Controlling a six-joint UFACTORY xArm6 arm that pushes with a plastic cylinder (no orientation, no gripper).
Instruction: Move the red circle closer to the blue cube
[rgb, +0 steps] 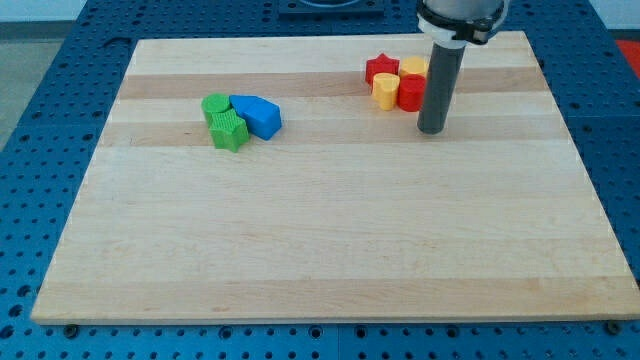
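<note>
The red circle (410, 92) sits near the view's top right, in a tight cluster with a red star (381, 68), a yellow block (385, 90) on its left and another yellow block (414, 67) above it. The blue cube (265, 118) lies left of centre, touching a second blue block (245, 104). My tip (431, 130) stands just right of and slightly below the red circle, close to it or touching; the rod hides the circle's right edge.
A green round block (214, 104) and a green star-like block (229, 131) sit against the blue blocks' left side. The wooden board (320, 250) lies on a blue perforated table (50, 120).
</note>
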